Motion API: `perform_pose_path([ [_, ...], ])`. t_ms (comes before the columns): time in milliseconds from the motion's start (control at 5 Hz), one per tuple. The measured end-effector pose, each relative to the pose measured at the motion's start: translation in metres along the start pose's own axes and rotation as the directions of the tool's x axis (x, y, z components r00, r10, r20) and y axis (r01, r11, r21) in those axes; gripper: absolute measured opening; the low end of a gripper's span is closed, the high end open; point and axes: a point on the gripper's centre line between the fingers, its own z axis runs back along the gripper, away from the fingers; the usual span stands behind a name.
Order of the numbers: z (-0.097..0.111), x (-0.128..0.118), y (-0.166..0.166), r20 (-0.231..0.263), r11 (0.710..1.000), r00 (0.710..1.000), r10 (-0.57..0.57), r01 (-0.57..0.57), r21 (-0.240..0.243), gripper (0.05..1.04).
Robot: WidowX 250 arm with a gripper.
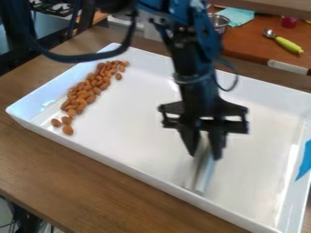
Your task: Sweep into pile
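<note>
Over the right-centre of the white tray point(139, 169) hangs the gripper point(205, 152), pointing down. It is shut on a flat, pale sweeping tool point(203, 175), whose lower edge is low near the tray's front wall. Brown almonds point(91, 88) lie in a long slanting band along the tray's left side, well to the left of the gripper and tool. A few almonds point(65, 124) lie at the band's front end, and one point(118, 76) rests just right of its back part.
The tray's raised walls surround the work area on a brown wooden table point(79, 177). A blue piece point(305, 160) is at the tray's right wall. Behind stand a metal bowl point(218, 21), a teal cloth point(236, 16) and a green-handled spoon point(288, 44).
</note>
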Motion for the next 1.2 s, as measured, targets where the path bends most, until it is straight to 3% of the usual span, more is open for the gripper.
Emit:
perform_pose_path([
  [600,-0.002,0.007,0.052,0.025,0.993,0.999,-0.045,0.042,0.109,0.373],
  [800,0.002,0.011,0.072,0.006,0.986,0.998,-0.056,0.054,0.159,0.373],
  [1200,0.008,0.03,0.107,-0.091,0.963,0.992,-0.092,0.111,0.245,0.372],
])
